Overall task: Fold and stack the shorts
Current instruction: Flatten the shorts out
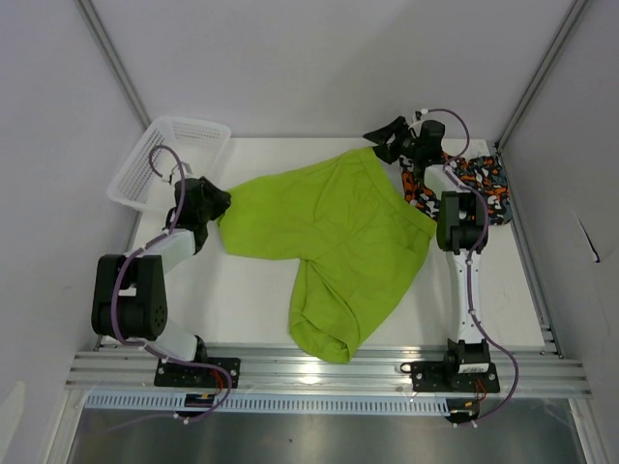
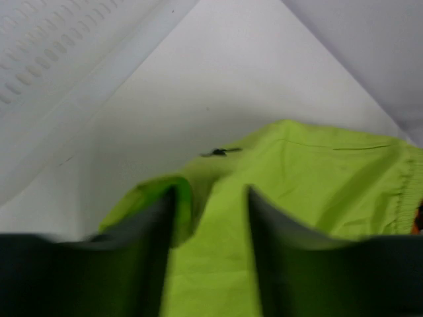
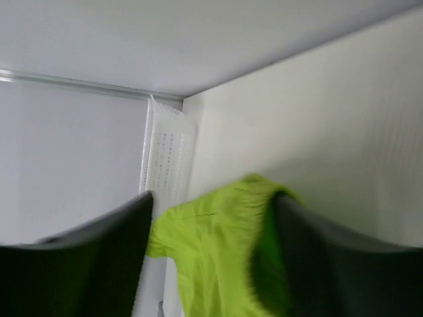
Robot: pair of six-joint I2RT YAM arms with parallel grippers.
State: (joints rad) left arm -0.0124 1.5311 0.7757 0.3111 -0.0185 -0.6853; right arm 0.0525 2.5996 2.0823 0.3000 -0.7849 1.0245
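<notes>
The lime green shorts [image 1: 338,242] lie spread across the middle of the table, one leg reaching the near edge. My left gripper [image 1: 221,201] is at their left corner. In the left wrist view its jaws [image 2: 211,191] stand apart, with green fabric [image 2: 317,178] lying loose between them. My right gripper [image 1: 379,135] is at the shorts' far corner, open, with the green cloth [image 3: 211,238] slack between its fingers. The camo shorts [image 1: 484,179] lie folded at the back right, partly under the right arm.
A white mesh basket [image 1: 145,164] stands at the back left corner, just behind the left gripper; it also shows as the basket [image 3: 165,158] in the right wrist view. Enclosure walls close in the table on three sides. A metal rail [image 1: 319,372] runs along the near edge.
</notes>
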